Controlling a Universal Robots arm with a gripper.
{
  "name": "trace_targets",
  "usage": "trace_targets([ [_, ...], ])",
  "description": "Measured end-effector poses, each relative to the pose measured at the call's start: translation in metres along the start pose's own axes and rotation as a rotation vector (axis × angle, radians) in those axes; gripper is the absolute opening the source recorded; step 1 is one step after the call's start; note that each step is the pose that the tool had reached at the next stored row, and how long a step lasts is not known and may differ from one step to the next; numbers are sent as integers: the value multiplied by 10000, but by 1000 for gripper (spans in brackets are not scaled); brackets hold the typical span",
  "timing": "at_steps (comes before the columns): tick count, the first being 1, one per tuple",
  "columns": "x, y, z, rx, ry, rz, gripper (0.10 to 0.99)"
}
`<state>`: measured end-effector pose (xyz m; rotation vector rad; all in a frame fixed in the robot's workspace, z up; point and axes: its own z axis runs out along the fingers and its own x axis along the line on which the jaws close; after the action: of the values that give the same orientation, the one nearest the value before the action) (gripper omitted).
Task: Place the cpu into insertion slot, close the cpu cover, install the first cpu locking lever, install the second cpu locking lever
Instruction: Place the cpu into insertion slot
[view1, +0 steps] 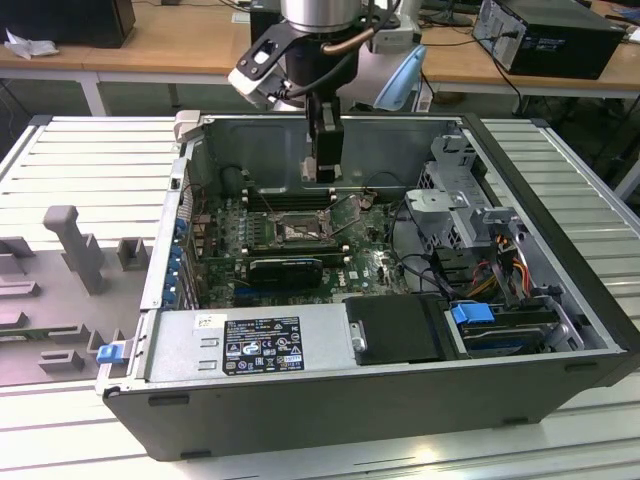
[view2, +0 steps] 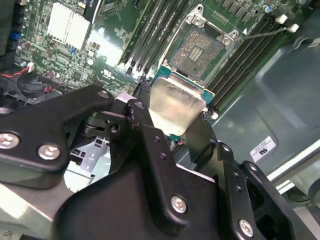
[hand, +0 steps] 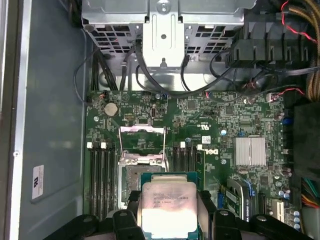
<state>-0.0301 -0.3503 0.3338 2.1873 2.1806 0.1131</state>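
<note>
cpu shows silver top, green edge, clamped in hand.

place: robotics lab | evidence: slatted metal workbench, open PC case, wooden desks

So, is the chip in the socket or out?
Out. The claw grips the chip above the board in both wrist views; the second wrist view shows the socket bare.
</note>
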Motion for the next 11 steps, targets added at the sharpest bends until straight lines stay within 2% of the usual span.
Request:
trace_targets([
  [5,3,-21,108,-1,1,1,529],
  [11,102,-74,379,0,0,-1,529],
])
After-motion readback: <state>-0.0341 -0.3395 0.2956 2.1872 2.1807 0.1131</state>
